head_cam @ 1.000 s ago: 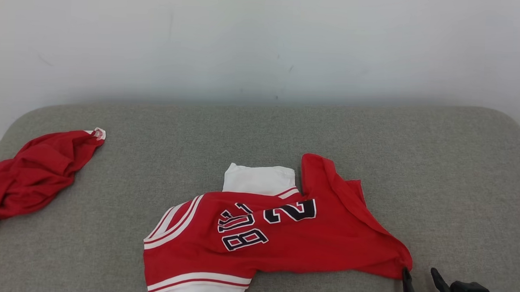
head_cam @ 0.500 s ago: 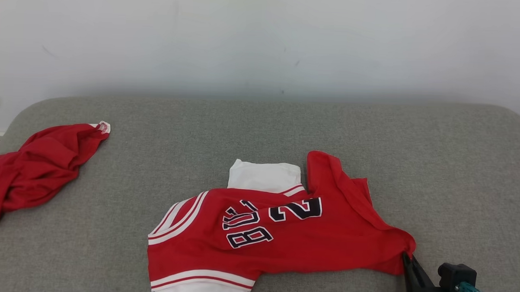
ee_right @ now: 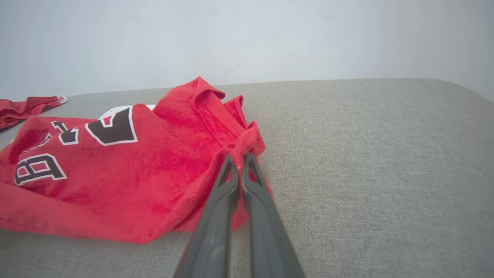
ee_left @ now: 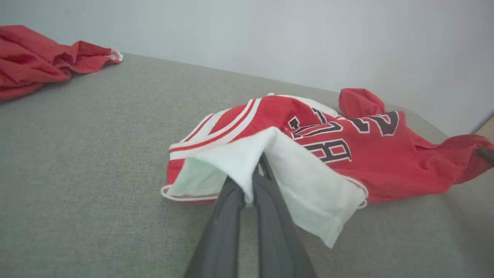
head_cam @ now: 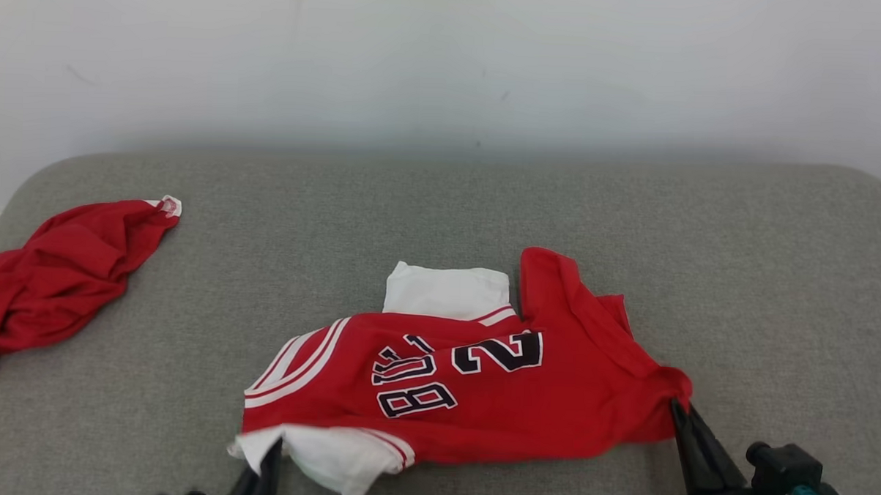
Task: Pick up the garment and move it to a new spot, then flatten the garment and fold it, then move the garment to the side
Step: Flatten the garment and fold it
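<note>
Head camera looks down; low, close wrist cameras share the garment (head_cam: 552, 398).

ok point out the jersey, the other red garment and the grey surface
jersey (head_cam: 575, 391), head view, red body right of the number 2
other red garment (head_cam: 58, 271), head view, its bunched middle
grey surface (head_cam: 777, 274), head view, bare fabric at far right

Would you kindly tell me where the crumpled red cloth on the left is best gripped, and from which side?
Probably pinch the white-trimmed corner of the crumpled red cloth: it pokes out free of the bunched folds. Approach from the side facing the jersey, where that tip points.
</note>
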Controlling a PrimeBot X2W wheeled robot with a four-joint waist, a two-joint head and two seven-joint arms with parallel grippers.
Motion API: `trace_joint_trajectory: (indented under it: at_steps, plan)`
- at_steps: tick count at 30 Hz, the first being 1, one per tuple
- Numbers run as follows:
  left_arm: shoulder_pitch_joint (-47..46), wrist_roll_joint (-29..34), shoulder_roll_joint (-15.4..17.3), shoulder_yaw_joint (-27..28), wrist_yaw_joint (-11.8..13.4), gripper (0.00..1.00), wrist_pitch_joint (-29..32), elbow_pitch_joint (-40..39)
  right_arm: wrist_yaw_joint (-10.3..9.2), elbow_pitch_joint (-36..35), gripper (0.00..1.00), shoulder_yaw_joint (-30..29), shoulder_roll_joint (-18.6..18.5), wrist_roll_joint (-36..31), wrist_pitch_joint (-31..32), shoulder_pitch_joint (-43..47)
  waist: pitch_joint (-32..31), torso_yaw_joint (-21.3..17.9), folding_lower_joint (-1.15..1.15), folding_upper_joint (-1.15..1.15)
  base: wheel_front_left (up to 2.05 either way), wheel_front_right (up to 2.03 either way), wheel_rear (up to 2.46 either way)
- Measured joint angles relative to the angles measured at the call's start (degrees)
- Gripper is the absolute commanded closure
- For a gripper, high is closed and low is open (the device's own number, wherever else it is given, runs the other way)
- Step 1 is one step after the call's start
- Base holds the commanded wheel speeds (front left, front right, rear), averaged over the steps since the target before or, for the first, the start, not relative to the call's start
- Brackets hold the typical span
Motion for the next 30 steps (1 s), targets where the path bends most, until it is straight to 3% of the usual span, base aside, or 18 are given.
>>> trace_joint_trajectory:
  at_steps: [6, 13, 14, 20, 30]
  plan:
    - [-9.38, -1.43, 4.63, -0.6, -0.01, 1.0, 1.65, -5.41, 0.0, -4.34, 1.0, 3.42, -2.1, 3.53, -0.01, -6.44, 2.08, -1.07, 0.0, 0.0, 0.0, 0.0, 0.0]
    - [-32.41, -6.59, 12.01, -4.37, -0.01, 1.0, 9.56, -8.1, 0.0, -3.53, 1.0, 5.86, -3.68, 7.16, 0.26, -25.48, 7.16, -2.14, 0.01, 0.0, 0.0, 0.0, 0.0]
    - [-32.41, -6.59, 12.01, -4.37, -0.01, 1.0, 9.56, -8.1, 0.0, -3.53, 1.0, 5.86, -3.68, 7.16, 0.26, -25.48, 7.16, -2.14, 0.01, 0.0, 0.0, 0.0, 0.0]
    - [-56.01, -11.8, 15.74, -6.55, -0.01, 1.0, 14.25, -1.48, 0.0, 0.94, 1.0, 6.22, -3.24, 12.06, 2.23, -45.72, 13.68, -2.82, 0.03, 0.01, 0.0, 0.0, 0.0]
    - [-90.8, -14.4, 16.44, -11.47, -0.01, 1.0, 15.82, 13.14, 0.0, 10.0, 1.0, 5.81, -2.55, 21.4, 8.7, -77.27, 25.45, -3.96, 0.03, 0.01, 0.0, 0.0, 0.0]
